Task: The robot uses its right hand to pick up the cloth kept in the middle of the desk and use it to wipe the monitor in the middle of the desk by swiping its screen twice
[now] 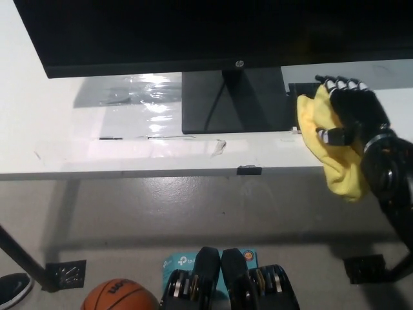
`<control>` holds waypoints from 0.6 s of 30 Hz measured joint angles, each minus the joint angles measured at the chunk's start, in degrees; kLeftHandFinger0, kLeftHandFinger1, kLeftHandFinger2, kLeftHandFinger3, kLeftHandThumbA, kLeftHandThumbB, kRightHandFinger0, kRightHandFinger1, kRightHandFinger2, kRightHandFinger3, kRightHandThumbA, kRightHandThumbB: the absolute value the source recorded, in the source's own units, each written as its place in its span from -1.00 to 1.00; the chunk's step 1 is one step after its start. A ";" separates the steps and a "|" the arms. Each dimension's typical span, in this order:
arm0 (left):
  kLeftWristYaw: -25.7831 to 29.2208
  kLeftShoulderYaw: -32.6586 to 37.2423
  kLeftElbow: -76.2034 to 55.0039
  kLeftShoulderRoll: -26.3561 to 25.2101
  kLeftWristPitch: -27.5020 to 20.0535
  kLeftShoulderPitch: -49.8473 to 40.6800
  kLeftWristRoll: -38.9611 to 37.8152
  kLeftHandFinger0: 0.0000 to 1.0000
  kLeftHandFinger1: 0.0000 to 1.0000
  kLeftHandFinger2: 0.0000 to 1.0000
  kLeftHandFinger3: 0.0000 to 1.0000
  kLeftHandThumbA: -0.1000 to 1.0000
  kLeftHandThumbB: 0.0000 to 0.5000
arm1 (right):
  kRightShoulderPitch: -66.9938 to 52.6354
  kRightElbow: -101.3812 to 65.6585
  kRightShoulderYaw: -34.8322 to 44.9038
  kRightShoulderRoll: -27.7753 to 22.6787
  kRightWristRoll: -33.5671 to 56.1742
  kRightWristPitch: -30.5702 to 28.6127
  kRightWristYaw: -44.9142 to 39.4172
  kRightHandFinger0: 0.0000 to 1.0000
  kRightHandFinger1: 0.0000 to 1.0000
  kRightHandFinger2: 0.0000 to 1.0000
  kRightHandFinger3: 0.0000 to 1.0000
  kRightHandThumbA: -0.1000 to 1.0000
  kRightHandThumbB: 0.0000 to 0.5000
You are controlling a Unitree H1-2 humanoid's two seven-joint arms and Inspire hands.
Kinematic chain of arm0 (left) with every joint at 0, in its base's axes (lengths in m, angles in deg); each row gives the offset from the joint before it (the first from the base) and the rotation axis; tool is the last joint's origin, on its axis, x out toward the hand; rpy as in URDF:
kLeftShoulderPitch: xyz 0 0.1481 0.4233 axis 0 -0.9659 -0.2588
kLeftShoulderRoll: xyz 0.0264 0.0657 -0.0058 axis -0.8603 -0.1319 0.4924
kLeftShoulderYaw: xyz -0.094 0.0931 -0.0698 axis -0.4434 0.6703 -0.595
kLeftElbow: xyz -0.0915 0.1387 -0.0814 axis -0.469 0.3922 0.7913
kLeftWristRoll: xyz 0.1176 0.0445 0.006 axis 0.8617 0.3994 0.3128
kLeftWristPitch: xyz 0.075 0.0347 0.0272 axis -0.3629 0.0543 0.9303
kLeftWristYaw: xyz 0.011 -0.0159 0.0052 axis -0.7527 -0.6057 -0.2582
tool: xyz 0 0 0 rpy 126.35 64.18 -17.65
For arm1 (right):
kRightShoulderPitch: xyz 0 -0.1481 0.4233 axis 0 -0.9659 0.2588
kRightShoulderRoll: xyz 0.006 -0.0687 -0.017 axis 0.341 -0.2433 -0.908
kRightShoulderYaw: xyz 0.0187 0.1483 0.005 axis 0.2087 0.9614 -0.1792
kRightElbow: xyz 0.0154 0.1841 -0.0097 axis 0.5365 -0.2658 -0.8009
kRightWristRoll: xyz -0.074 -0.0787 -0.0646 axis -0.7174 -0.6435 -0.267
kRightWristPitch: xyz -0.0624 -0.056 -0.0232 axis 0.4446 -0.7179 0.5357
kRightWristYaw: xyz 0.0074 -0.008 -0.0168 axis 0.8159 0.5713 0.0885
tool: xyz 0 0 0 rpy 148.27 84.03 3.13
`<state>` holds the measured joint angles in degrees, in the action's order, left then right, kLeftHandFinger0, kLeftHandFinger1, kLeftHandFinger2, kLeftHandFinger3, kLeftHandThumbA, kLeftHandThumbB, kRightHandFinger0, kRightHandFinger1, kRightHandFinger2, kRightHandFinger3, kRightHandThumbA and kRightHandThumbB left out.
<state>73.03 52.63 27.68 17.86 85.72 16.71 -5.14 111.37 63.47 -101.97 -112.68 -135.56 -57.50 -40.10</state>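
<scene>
My black right hand [352, 113] is shut on the yellow cloth [326, 145] at the right, above the white desk [77, 135]. The cloth hangs down from the hand past the desk's front edge. The hand is just right of the monitor stand base [232, 106] and below the lower edge of the black monitor [193, 32], which fills the top of the view. The cloth is apart from the screen. My left hand is out of view.
A small black plate [298, 90] lies on the desk behind the cloth. A black clip [248, 170] sits on the desk's front edge. On the floor below are a basketball [119, 296] and a shoe [13, 289].
</scene>
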 measured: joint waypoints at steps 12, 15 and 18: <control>-0.01 -0.26 -0.78 -0.03 -0.01 -0.32 -0.09 0.31 0.16 -1.00 -1.00 0.00 1.00 | -3.74 -21.77 5.12 -3.98 0.26 2.81 -7.37 1.00 1.00 1.00 1.00 0.23 0.65; -0.01 -0.27 -0.79 -0.06 -0.02 -0.33 -0.09 0.32 0.15 -1.00 -1.00 -0.02 1.00 | -8.01 -28.58 7.11 -3.64 0.73 3.08 -7.88 1.00 1.00 1.00 1.00 0.03 0.48; -0.02 -0.53 -0.79 -0.05 0.00 -0.37 -0.24 0.26 0.11 -1.00 -1.00 -0.01 1.00 | -14.80 -35.49 9.96 -1.27 1.03 3.21 -7.21 1.00 1.00 1.00 1.00 -0.02 0.08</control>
<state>73.00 52.11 26.89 17.81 85.72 16.34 -5.38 96.57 27.98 -92.01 -113.95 -134.52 -54.28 -47.30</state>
